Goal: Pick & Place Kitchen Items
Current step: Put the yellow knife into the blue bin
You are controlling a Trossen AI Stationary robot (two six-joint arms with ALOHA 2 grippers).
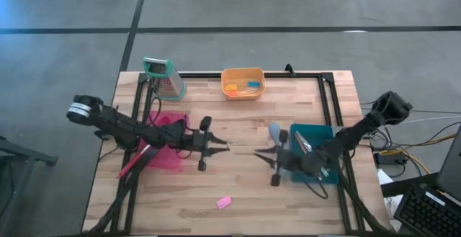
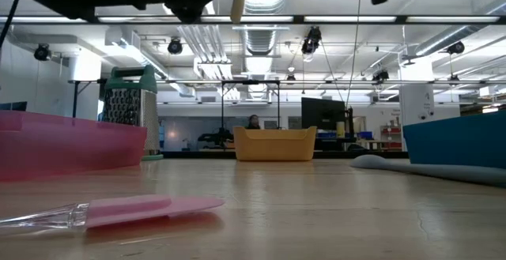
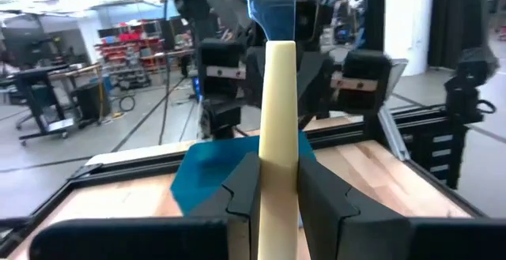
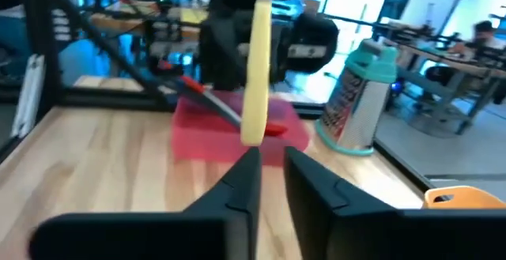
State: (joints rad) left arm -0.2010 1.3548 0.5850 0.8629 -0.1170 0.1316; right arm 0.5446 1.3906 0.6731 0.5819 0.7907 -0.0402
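Note:
A cream-yellow stick-shaped tool [image 3: 279,110] juts from my left gripper [image 3: 278,173], which is shut on it above the table's middle [image 1: 220,148]. My right gripper [image 1: 258,154] faces it from the right, a short way off. Its fingers [image 4: 271,161] stand a narrow gap apart with nothing between them, and the stick's free end [image 4: 251,133] hangs just ahead of them. A pink bin [image 1: 169,150] holds a red spoon [image 1: 133,166]. A teal bin [image 1: 320,166] holds metal cutlery [image 1: 302,143], and a pale-blue spoon [image 1: 276,132] lies on the table just left of it. A small pink tool [image 1: 223,203] lies flat on the table near the front. My left gripper pinches the cream stick between its two fingers at the stick's rear part [image 3: 278,201]. The fingers are level and come from the table's left. The stick runs along them and sticks out forward toward my right gripper. It is lifted clear of the table.
A green-topped metal grater [image 1: 164,77] stands at the far left. An orange tub [image 1: 243,82] with small blue and yellow tools sits at the far middle. A black frame [image 1: 331,100] edges the table. Mostly bare wood lies between the two bins.

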